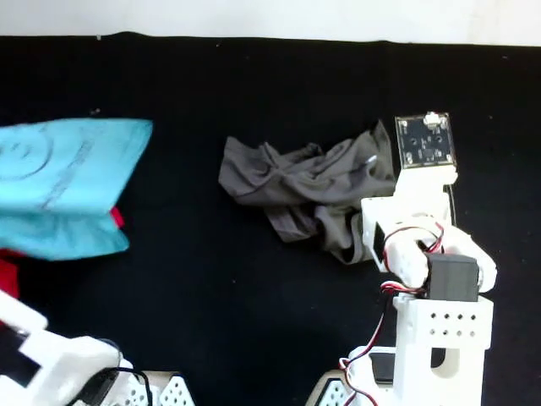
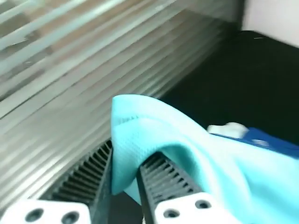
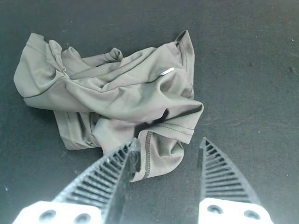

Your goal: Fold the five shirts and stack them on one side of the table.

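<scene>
A black table (image 1: 254,93) fills the high view. At its left edge lies a turquoise shirt (image 1: 68,182), cut off by the frame and covering all but two slivers of a red shirt (image 1: 8,275). A crumpled grey shirt (image 1: 304,182) sits near the middle, its right end hidden under the right arm (image 1: 431,254), which stretches forward over it. The left arm (image 1: 51,359) is only partly in frame at the near left corner. The right gripper (image 3: 170,142) hangs over the grey shirt's near edge, fingers apart and holding nothing. The left gripper (image 2: 126,163) is clamped on a fold of the turquoise shirt (a blurred blue object (image 2: 261,137) beyond it is hard to identify).
</scene>
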You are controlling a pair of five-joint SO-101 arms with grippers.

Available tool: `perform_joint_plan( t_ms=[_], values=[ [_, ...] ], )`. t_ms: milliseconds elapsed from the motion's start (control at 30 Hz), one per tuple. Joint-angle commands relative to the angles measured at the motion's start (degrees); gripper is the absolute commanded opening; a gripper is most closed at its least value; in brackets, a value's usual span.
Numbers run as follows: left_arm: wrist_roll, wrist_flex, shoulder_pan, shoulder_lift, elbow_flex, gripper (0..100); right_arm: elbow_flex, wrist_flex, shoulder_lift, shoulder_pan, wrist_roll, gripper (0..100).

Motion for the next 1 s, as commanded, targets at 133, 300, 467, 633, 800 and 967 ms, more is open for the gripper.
perform_joint_plan(
  t_ms=[133, 300, 467, 633, 800, 967],
  values=[
    [-0.6, -8.7, -4.3, 1.1, -0.9, 1, 0.1, -0.7, 0.1, 0.3, 0.2, 20.2],
    [-0.6, -8.3, -3.8, 1.2, -0.8, 7, 0.1, -0.4, 0.0, 0.3, 0.2, 20.2],
    [-0.3, -6.5, -1.3, 1.0, -0.9, 28, 0.1, 1.4, 0.0, 0.3, 0.4, 20.2],
    [-0.3, -0.8, 6.1, -1.3, -3.2, 26, 0.1, 1.3, 0.3, 0.3, 0.3, 20.2],
    [-0.3, 19.0, 21.1, -5.9, -5.8, 25, 0.1, 1.0, 0.4, 0.3, 0.3, 20.2],
    [-0.4, 37.2, 40.2, -5.5, -1.0, 24, 0.1, 1.0, 0.4, 0.3, 0.4, 20.2]
  ],
)
